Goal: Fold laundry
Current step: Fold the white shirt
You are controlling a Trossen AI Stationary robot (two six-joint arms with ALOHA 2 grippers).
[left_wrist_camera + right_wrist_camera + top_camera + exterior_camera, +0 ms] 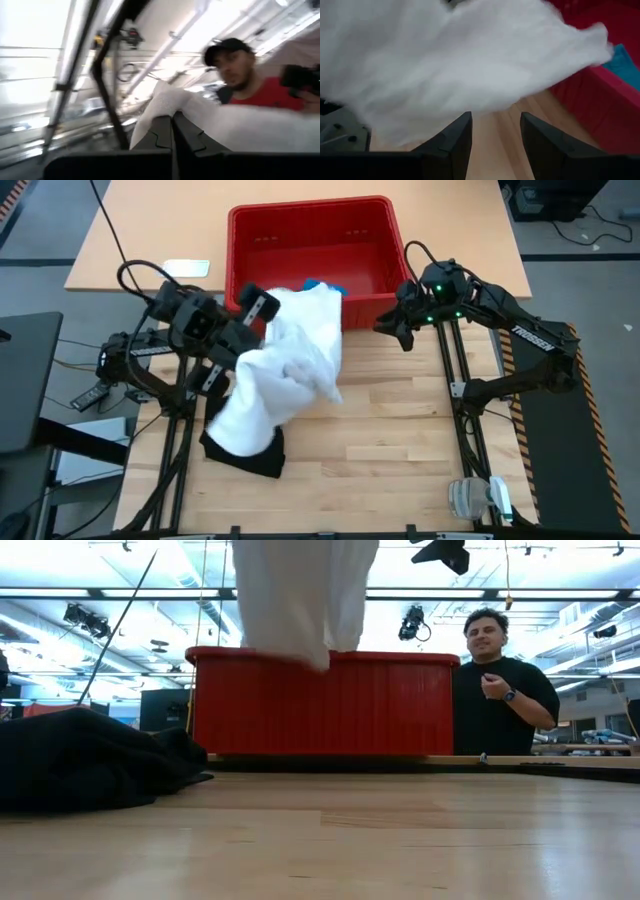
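Observation:
The large white T-shirt point(290, 365) hangs bunched in the air from my left gripper point(258, 306), which is shut on it in front of the red basket. In the low view its lower end point(318, 655) dangles above the table. The black garment point(247, 455) lies crumpled on the table near the left edge, also in the low view point(90, 770). The small bright blue piece point(322, 284) lies inside the basket and shows in the right wrist view point(625, 62). My right gripper point(400, 328) is open and empty at the basket's near right corner, facing the shirt point(470, 55). My left gripper holds the white T-shirt by a bunched part near its top point(167, 102), pinched between the two shut fingers point(160, 132). Several gathered layers stick out past the fingertips. The shirt is lifted clear and hangs slack below the gripper, over the table and the black garment.
The red plastic basket point(250, 240) stands at the table's far middle. A person in a black shirt point(500, 690) stands behind the table, and another in red point(260, 92) shows in the left wrist view. Bare wood point(390, 450) lies to the right and near side.

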